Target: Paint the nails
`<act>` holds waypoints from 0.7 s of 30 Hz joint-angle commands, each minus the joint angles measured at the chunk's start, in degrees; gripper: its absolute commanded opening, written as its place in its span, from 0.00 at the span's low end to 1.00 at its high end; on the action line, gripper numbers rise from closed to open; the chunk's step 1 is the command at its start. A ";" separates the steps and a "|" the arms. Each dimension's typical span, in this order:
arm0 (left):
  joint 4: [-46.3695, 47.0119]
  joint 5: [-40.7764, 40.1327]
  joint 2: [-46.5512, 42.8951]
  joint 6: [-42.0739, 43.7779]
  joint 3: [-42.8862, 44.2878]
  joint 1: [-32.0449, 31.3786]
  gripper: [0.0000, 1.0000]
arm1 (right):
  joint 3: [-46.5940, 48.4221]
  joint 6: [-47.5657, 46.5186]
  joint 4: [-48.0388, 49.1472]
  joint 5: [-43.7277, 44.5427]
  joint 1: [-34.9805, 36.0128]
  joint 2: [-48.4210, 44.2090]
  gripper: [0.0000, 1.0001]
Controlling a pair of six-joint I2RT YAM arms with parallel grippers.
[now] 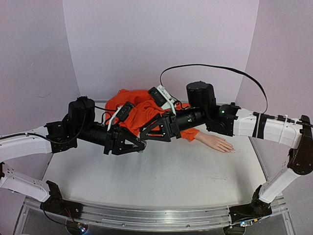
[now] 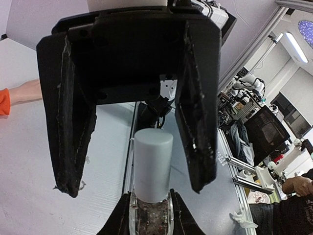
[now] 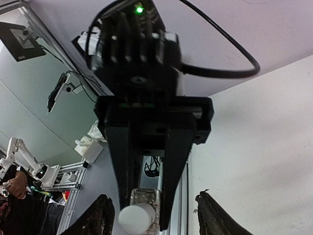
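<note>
My left jaws are clamped tight on the body of a small clear bottle (image 2: 152, 218), whose white cap (image 2: 153, 164) points toward my right arm. My right jaws stand open on either side of that cap, with a gap on both sides, and hold nothing. The two meet above the middle of the tabletop (image 1: 171, 171), on the near side of the bunched orange sleeve (image 1: 139, 107). The mannequin hand (image 1: 216, 142) lies on the tabletop to the right, fingers pointing right. Its nails (image 1: 230, 148) are too small to make out.
</note>
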 commanded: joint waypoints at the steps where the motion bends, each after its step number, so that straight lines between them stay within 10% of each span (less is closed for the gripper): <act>1: 2.89 3.53 0.68 0.83 3.31 0.08 0.00 | 1.18 1.14 7.30 -6.37 -0.41 -0.15 0.57; 21: 3.01 -0.30 0.33 2.50 4.43 0.08 0.00 | -3.20 4.17 11.43 -2.10 1.48 1.43 0.00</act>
